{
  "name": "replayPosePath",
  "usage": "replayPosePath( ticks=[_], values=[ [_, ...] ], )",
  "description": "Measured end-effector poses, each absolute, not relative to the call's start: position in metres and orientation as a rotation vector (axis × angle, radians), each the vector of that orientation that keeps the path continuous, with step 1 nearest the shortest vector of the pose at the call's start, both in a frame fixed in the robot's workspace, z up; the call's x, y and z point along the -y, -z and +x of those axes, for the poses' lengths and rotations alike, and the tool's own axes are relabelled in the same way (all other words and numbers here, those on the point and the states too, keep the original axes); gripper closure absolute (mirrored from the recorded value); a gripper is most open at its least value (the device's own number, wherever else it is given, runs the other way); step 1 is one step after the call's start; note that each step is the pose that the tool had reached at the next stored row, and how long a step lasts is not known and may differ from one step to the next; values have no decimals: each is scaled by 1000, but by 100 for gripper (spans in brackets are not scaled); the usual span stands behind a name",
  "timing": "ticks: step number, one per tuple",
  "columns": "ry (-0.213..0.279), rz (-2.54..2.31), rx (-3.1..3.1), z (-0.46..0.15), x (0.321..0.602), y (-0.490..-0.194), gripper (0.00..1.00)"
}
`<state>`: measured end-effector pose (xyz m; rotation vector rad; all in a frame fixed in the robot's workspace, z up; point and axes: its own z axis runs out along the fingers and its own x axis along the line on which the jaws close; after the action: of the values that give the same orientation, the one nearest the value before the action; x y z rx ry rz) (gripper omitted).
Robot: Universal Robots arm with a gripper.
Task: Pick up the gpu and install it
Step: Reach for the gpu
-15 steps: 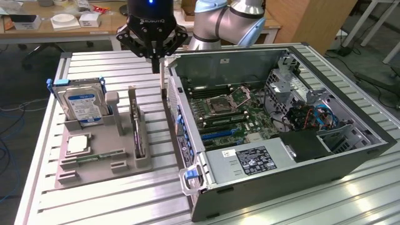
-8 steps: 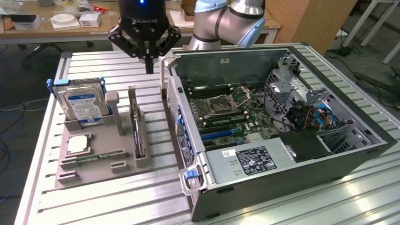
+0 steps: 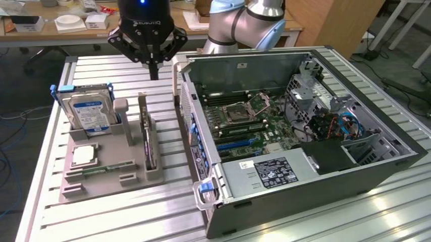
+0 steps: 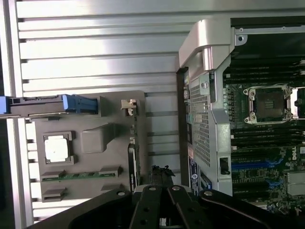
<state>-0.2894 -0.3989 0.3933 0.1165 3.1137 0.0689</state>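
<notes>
Exterior view has the gripper (image 3: 153, 74) hanging above the bench (image 3: 128, 217) with its fingers pressed together on nothing, while the gpu (image 3: 149, 146) stands on edge in the grey holder (image 3: 108, 176), between the hard drive (image 3: 88, 113) and the open computer case (image 3: 377, 171).

Ribbed aluminium table (image 3: 390, 217) gleaming with a brushed sheen, parts tray (image 3: 108, 146) looking like matt grey plastic, hard drive (image 3: 88, 113) showing bare silver metal under a glossy blue label, computer case (image 3: 323, 201) wearing matt dark paint outside, gripper (image 3: 153, 75) shining smooth black.
</notes>
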Motion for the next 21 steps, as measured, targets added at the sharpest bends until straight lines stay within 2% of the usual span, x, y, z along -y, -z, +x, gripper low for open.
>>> replayPosePath(
  ticks=[21],
  values=[
    [-69, 117, -3114, -327, 399, -393, 90]
  ],
)
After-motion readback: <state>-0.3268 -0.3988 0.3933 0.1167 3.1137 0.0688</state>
